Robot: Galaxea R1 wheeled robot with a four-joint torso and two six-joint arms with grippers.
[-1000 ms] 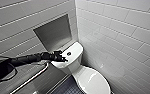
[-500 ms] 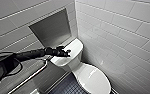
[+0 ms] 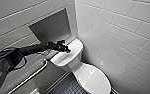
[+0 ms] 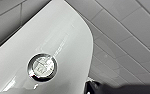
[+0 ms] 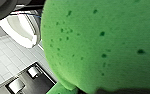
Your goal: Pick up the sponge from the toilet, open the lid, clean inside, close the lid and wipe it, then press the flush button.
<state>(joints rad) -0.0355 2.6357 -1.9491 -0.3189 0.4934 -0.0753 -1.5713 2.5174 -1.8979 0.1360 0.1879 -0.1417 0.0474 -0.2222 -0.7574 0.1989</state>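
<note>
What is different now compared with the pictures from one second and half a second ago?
The left gripper has moved slightly further over the tank top of the toilet, where the flush button sits. Nothing was taken hold of or let go. The toilet and its closed lid stayed in place.

Left hand (image 3: 67,49) reaches over the toilet (image 3: 66,59) tank, lid (image 3: 93,79) closed.
</note>
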